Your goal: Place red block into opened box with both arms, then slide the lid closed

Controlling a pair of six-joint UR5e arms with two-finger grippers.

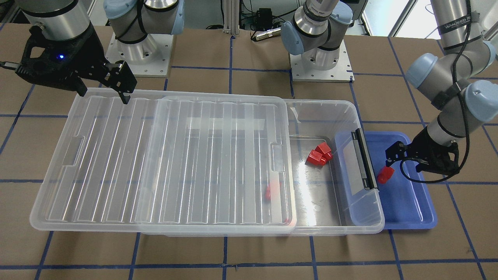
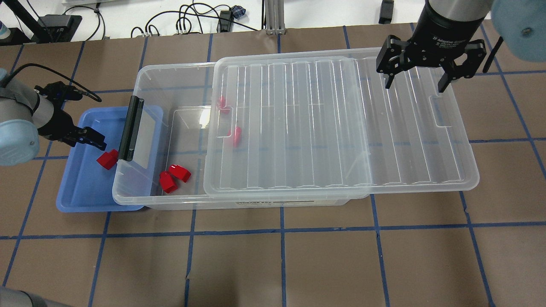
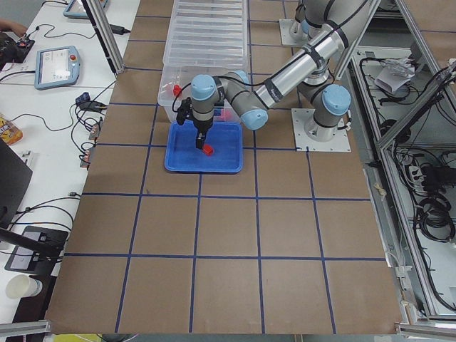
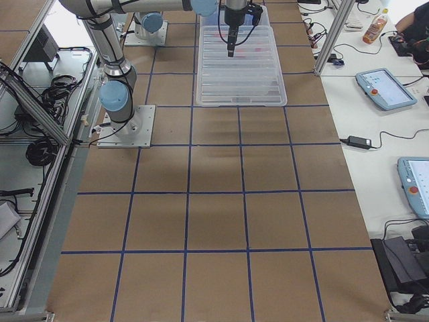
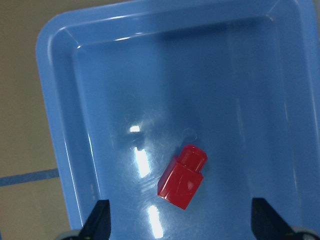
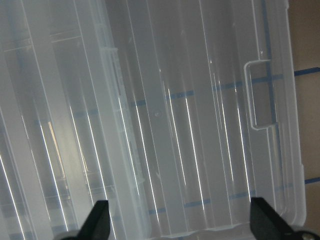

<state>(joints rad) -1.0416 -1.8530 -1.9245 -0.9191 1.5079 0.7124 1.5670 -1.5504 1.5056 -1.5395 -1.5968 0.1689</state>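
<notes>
the cameras are showing a robotics lab work cell. the table (image 4: pixel 214 221) is carrying a brown board surface that blue tape lines (image 2: pixel 281 230) are dividing into squares. the left arm (image 1: pixel 439 76) and the right arm (image 1: pixel 144 15) are standing on metal base plates (image 1: pixel 338 70) bolted along the table's robot-side edge. aluminium frame posts (image 3: pixel 105 39) are rising at the table's edges. beside the table's operator-side edge, a white bench (image 4: pixel 335 174) is holding teach pendants (image 4: pixel 383 88), a power brick (image 4: pixel 357 141) and loose cables (image 3: pixel 85 110). behind the table's robot-side edge, black cable bundles (image 3: pixel 427 206) are hanging and coiling.
</notes>
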